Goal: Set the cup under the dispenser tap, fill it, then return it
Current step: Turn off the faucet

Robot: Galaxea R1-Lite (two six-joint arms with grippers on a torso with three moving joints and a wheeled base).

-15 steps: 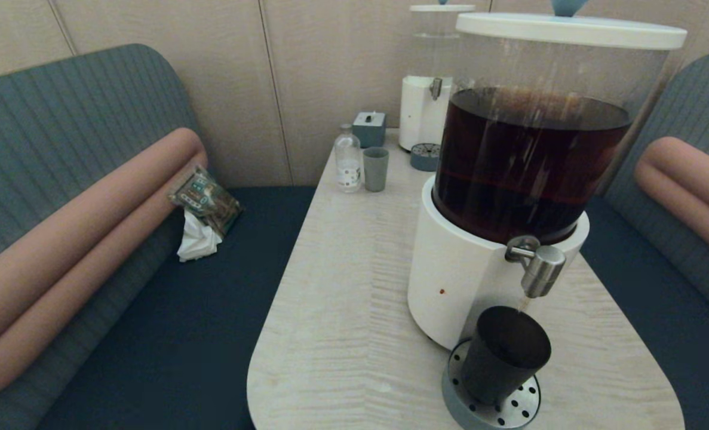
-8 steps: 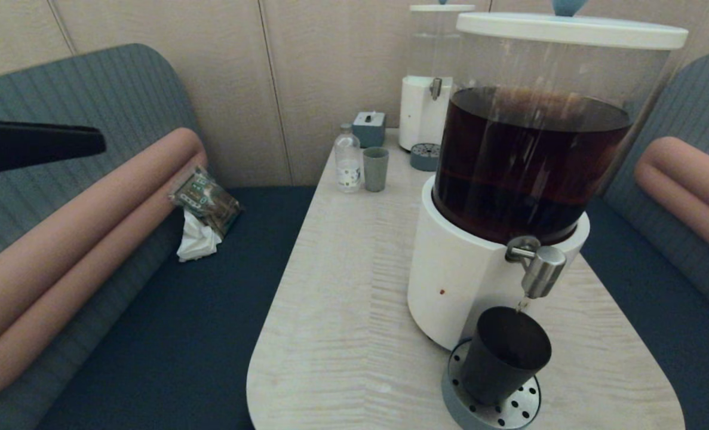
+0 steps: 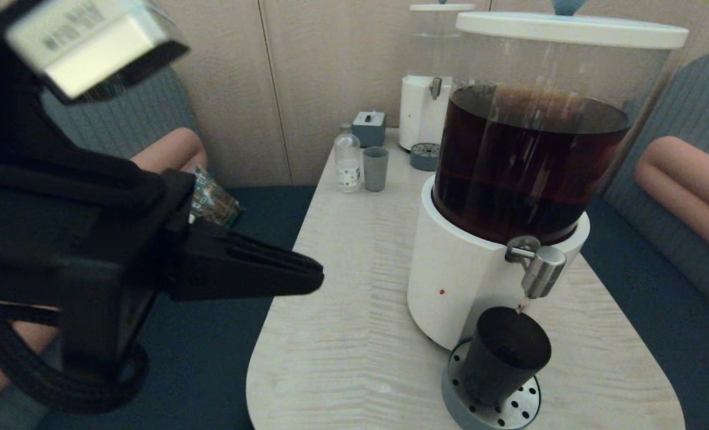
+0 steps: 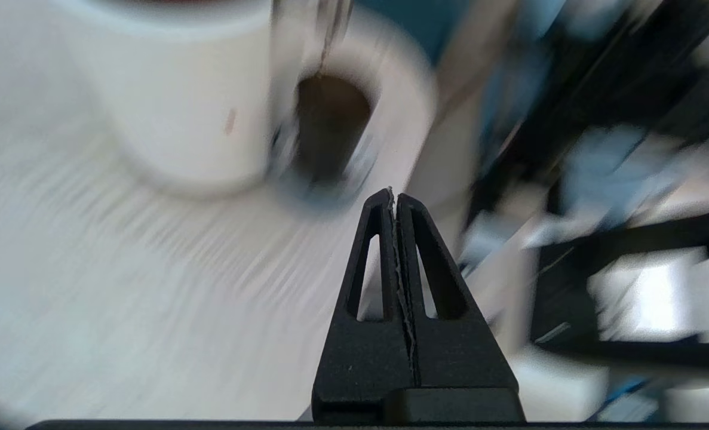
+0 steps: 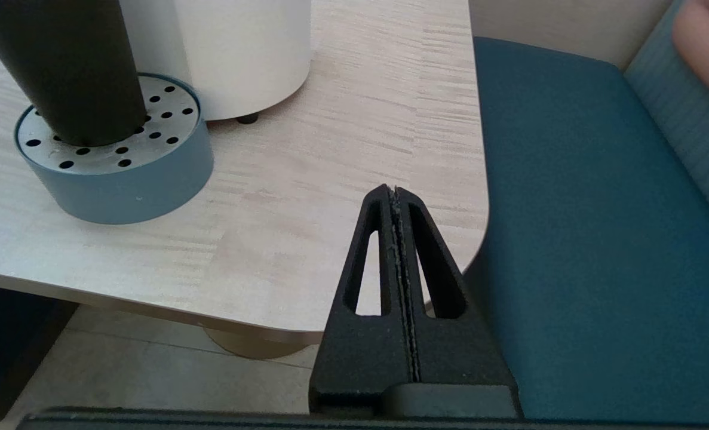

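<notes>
The left gripper fills the left of the head view, raised beside the table's left edge with its two fingers pressed flat together, holding nothing and touching nothing; it points toward the large dispenser. Half a second ago only a dark sliver of this arm showed at the far left edge, so it has swung well into view. The right gripper hangs low off the table's near right corner, fingers likewise closed on nothing. The pale wood table runs between two blue-grey benches with salmon bolsters, against a beige panelled wall. The dispenser's tank of dark brown liquid sits on a white base, and the dispenser tap juts from it. The cup stands on the perforated drip tray directly under the tap, where it stood before, with a thin stream falling into it.
</notes>
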